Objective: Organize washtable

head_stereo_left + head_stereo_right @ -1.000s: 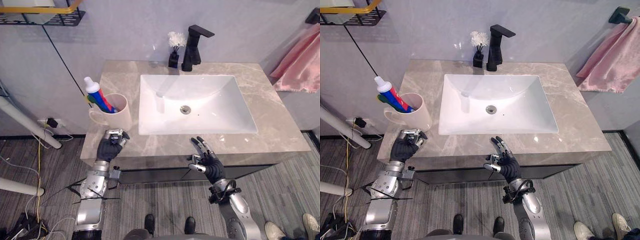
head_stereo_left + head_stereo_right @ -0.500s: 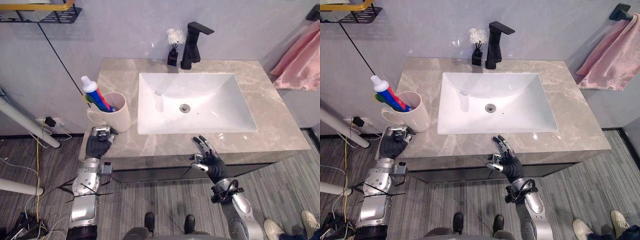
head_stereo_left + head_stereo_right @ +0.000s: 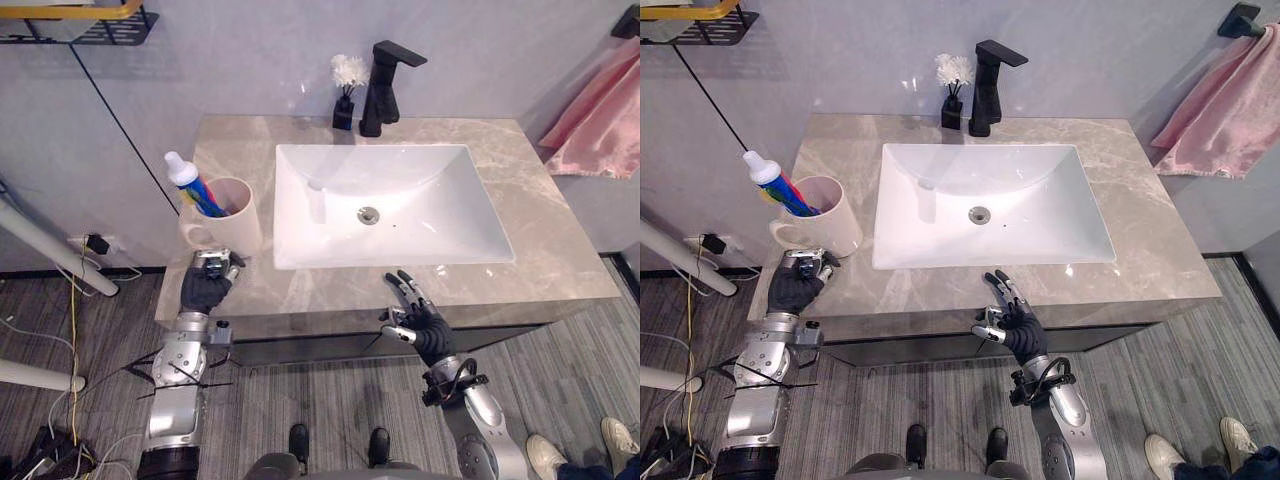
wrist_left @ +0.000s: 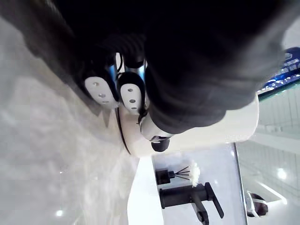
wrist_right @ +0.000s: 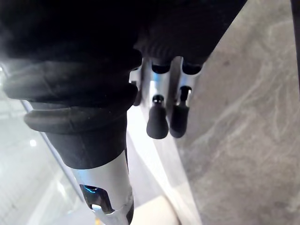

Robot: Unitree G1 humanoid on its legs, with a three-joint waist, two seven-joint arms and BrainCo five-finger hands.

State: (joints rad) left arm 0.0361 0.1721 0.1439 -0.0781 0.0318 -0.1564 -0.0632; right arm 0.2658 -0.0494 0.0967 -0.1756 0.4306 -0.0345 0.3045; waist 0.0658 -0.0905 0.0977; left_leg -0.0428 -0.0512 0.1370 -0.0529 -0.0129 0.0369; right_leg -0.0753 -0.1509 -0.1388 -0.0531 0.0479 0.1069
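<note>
Marbled grey for the counter [image 3: 560, 250], white for the sink [image 3: 440, 200] set in it.

Against half a second ago: left hand [image 3: 207, 290] barely moved, still just near of the mug [image 3: 240, 232] and its handle. Curls its fingers [image 4: 132, 93] tight, with nothing between them; cannot tell whether they touch the mug's foot. Right hand [image 3: 420, 325] as before over the counter's near edge, right of middle, near of the sink; keeps fingers straight and spread, holding nothing. Mug, toothpaste [image 3: 192, 185] in it, turned a little and nudged toward the far side; sink placed as earlier.

Hard to make out: lower end of the toothpaste, sunk in the mug; a green thing beside it, too hidden to name. Cut off at the right edge: pink towel [image 3: 600, 130] on the wall. Cut off at far left: black wire shelf [image 3: 100, 35] with a yellow rim.

Mug upright on the counter's left side, just left of the sink, handle turned left and near. Toothpaste leaning in it, long axis running from the mug up toward far left, white cap at the top end. Black tap [image 3: 385, 90] at the sink's far side; small black vase [image 3: 345, 112] with white flowers just left of it.
</note>
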